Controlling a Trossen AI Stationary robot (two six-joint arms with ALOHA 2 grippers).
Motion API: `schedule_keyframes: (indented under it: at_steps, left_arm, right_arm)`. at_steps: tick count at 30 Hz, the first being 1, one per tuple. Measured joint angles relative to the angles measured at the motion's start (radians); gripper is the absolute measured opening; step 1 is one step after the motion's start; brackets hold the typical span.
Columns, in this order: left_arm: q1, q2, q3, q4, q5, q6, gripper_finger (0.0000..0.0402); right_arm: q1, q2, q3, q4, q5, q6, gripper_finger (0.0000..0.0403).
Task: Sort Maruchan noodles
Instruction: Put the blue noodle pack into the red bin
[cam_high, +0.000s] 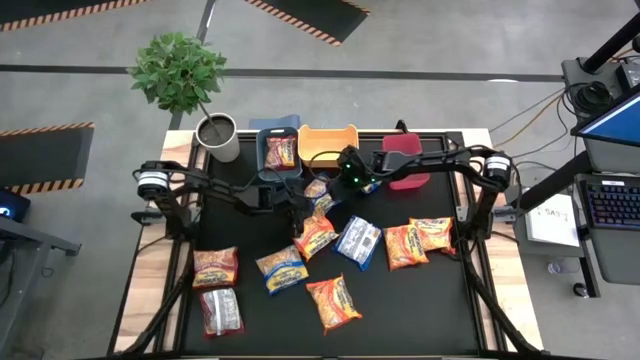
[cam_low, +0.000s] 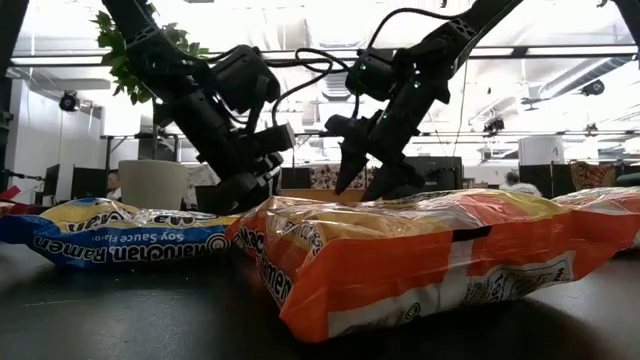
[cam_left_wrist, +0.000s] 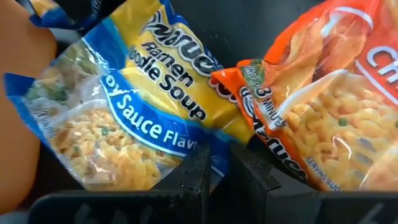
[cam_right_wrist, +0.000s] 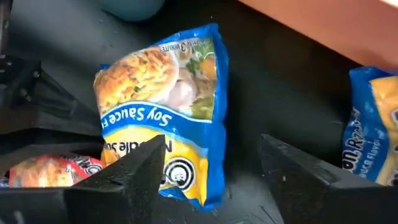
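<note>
Hovering right tool (cam_right_wrist: 211, 180), open over blue packet (cam_right_wrist: 165, 106)

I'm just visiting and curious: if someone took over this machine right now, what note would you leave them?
Right tool: open, low over a blue soy sauce packet in front of the yellow bin.
Left tool: down at mid-table, between that blue packet and an orange packet.
Done: one packet lies in the blue bin.
Left: the other packets, spread flat over the table. The yellow bin looks empty; the red bin is partly hidden by the right arm.
</note>
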Motion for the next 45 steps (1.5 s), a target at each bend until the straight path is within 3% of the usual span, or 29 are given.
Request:
schedule_keyframes:
  at_steps: [15, 24, 29, 39, 45]
  left_arm:
    - [0.001, 0.012, 0.001, -0.008, 0.001, 0.004, 0.0039]
    - [0.0, 0.012, 0.0, -0.009, 0.009, 0.004, 0.0039]
    - [0.001, 0.014, -0.002, -0.002, 0.009, -0.033, 0.0038]
    - [-0.011, -0.018, -0.005, -0.038, 0.01, -0.135, 0.0038]
    - [-0.022, -0.087, -0.002, -0.058, -0.007, -0.183, 0.0039]
  right_arm:
    - [0.002, 0.107, -0.002, 0.147, -0.014, -0.026, 0.0251]
    - [0.018, 0.155, -0.002, 0.319, -0.236, -0.109, 0.0232]
    - [0.025, 0.155, -0.002, 0.333, -0.28, -0.114, 0.0202]
    - [0.029, 0.151, -0.001, 0.326, -0.3, -0.151, 0.0099]
    - [0.032, 0.119, -0.002, 0.286, -0.309, -0.192, 0.0082]
